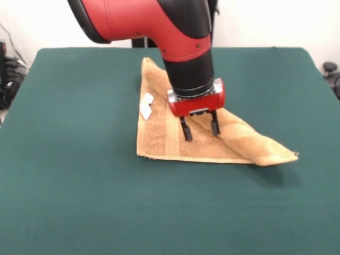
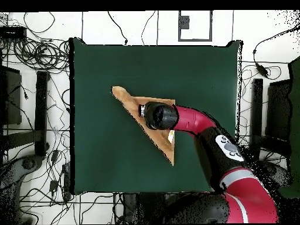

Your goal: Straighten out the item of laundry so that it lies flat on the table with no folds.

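Note:
The orange-tan towel (image 1: 159, 135) lies on the dark green table (image 1: 79, 159), folded diagonally into a triangle. Its folded edge runs from the far corner to the raised right corner (image 1: 276, 156). A white tag (image 1: 146, 106) shows near its left edge. My gripper (image 1: 201, 130) hangs straight down over the middle of the towel, its two black fingers (image 1: 186, 130) spread apart, tips at or just above the cloth, holding nothing. In the overhead view the towel (image 2: 132, 102) is a triangle at the table's middle, with the arm's wrist (image 2: 159, 115) covering the gripper and part of the cloth.
The table (image 2: 105, 152) is much bigger than the towel, with bare green felt on all sides of it. Cables and stands (image 2: 35, 105) lie on the floor around the table. The arm (image 2: 222, 146) reaches in from the bottom right in the overhead view.

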Robot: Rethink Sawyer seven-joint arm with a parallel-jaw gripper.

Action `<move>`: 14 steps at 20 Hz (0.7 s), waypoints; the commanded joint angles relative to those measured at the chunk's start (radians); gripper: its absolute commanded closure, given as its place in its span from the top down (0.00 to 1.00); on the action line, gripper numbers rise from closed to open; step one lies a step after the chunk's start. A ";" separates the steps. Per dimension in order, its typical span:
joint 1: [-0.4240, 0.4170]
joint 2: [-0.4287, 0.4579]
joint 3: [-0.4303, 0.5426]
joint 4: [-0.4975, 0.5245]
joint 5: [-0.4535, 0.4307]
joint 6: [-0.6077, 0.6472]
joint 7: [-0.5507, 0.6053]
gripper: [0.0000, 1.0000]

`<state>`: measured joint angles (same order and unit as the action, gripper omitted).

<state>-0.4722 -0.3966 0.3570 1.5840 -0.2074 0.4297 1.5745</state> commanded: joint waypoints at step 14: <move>0.039 0.041 0.167 0.129 0.066 0.080 0.096 1.00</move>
<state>-0.4708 -0.3757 0.4063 1.6102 -0.1973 0.4295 1.5745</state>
